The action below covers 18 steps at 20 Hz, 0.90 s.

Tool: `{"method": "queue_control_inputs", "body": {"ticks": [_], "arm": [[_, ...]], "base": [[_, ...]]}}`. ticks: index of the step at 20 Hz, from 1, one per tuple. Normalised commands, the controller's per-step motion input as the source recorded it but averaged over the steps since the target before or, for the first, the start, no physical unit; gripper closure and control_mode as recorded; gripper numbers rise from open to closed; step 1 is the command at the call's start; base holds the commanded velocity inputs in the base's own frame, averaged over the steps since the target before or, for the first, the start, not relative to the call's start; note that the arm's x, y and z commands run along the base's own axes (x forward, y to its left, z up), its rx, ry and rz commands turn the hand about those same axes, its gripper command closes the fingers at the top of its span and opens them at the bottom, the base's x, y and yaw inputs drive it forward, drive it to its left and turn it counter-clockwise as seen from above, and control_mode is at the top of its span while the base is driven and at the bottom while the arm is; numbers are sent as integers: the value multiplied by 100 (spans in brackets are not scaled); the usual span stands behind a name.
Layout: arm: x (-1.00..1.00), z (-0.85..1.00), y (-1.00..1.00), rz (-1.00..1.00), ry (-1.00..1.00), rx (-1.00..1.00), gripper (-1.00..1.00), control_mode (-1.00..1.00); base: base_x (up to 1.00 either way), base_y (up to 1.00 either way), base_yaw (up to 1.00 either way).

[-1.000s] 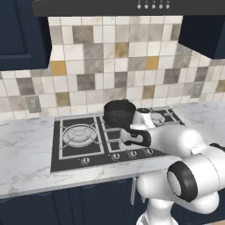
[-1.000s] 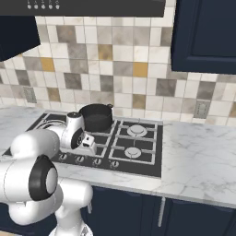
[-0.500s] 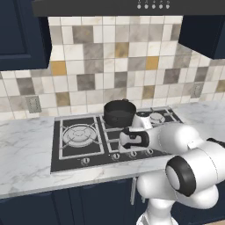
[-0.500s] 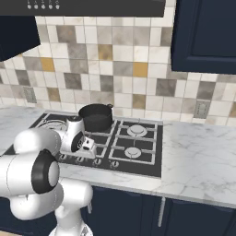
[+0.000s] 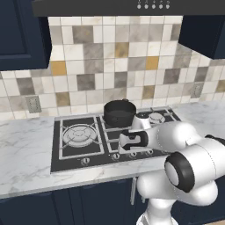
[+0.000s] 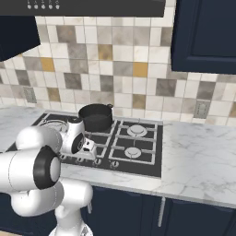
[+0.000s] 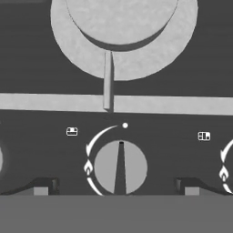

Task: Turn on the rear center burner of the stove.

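White marble with grey veins makes up the counter (image 5: 26,149), backed by a patchwork tile wall (image 5: 101,66) in cream, grey and ochre, with dark navy cabinets (image 6: 205,32) above and below. A range hood (image 5: 132,6) runs along the top, carrying a row of small pale buttons too tiny to read. A wall outlet (image 5: 31,104) sits in the tiles at the left.

The stove (image 5: 66,154) is set into the counter, its black glass holding silver burners under wire grates. A black pot (image 5: 119,113) stands on the rear center burner. The arm hides part of the stove's front edge and several knobs in both base views.

The gripper (image 7: 116,190) hangs low over the knob row at the stove's front. In the hand view its dark fingertips (image 7: 43,185) stand well apart, one on each side of a round knob (image 7: 120,167) without touching it. The knob's dark pointer aims at a white dot above. A white arc and a flame symbol curve round its left side. Small burner-position icons flank it, probably layout diagrams, though they are too blurred to read. A neighbouring knob (image 7: 227,168) is cut off at the right edge.
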Motion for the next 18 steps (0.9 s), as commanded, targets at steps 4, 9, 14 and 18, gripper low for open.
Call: {"method": "queue_control_inputs", "body": {"ticks": [4, 9, 14, 18], "arm": [[13, -5, 1, 0, 0, 0, -100, -100], [8, -3, 0, 0, 0, 0, -100, -100], [0, -5, 1, 0, 0, 0, 100, -100], [0, 0, 0, 0, 0, 0, 100, -100]], "base": [[0, 0, 0], [0, 0, 0], [0, 0, 0], [0, 0, 0]]}}
